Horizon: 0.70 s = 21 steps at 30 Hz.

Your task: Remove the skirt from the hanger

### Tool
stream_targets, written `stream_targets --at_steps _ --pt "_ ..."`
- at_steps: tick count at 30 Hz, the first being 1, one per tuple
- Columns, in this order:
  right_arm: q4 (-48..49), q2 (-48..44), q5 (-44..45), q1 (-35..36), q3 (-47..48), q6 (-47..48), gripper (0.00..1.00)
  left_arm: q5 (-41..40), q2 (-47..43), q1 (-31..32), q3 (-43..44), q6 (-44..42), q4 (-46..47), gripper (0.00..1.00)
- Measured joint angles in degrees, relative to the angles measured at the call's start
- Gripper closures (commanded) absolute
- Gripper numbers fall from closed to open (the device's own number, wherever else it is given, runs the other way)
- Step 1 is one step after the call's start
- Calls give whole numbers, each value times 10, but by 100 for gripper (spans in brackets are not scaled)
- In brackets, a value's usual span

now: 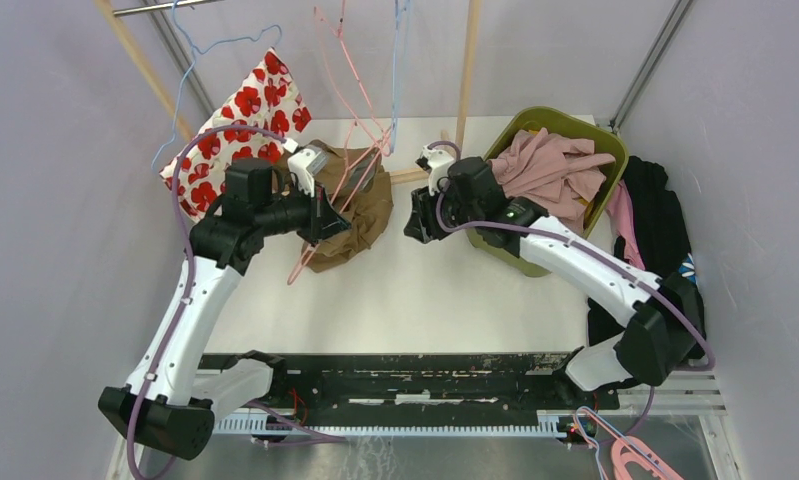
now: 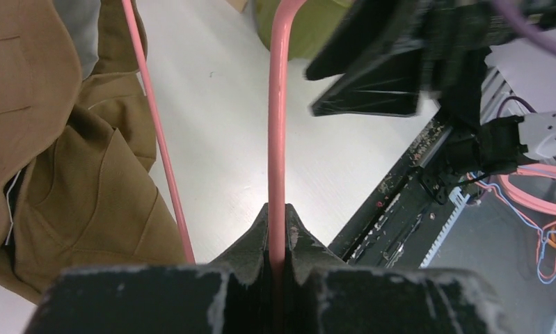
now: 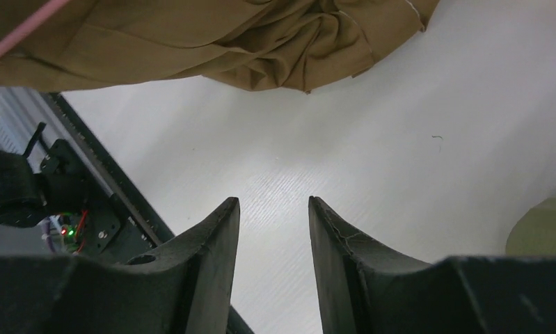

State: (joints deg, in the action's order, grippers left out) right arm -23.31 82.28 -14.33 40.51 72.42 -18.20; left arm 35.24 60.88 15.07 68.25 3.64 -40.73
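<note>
- Skirt [image 1: 350,205], brown, is lying bunched on the table [image 1: 425,290] left of centre, with the pink hanger [image 2: 278,139] tilting across it. How is it handling?
- Looking soft, light and floppy. It's creasing everywhere, so it's likely going to sag and drag rather than slide off in one piece. Not fragile. The best hold is probably a loose fold at the near hem, away from the wire.
- Grippers?
- Left gripper [image 2: 278,217] is clamping the hanger's pink wire, jaws tight on it, just beside the fabric. Right gripper [image 3: 273,202] is hovering over bare table with jaws parted and nothing between them, the skirt's edge lying just ahead.
- Anything getting in the way, near to far?
- Spare pink hangers [image 1: 635,458] are lying by the right base, well apart. A green basket [image 1: 611,150] holding a pink garment [image 1: 550,165] is sitting under the right arm, with black clothing [image 1: 660,210] beside it. A red-flowered cloth [image 1: 250,110] is hanging close behind the skirt. Farthest back, a blue wire hanger [image 1: 188,68] is dangling near the rail, and the pink wire is risking a snag there.
</note>
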Motion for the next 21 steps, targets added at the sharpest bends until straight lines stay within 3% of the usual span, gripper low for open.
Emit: stream_targets --at_steps 12,21 --pt "261 92 157 7 -42 -30 53 8 -44 27 0 13 -20 97" --pt "393 116 192 28 -87 -71 55 -6 -78 45 -5 22 -52 97"
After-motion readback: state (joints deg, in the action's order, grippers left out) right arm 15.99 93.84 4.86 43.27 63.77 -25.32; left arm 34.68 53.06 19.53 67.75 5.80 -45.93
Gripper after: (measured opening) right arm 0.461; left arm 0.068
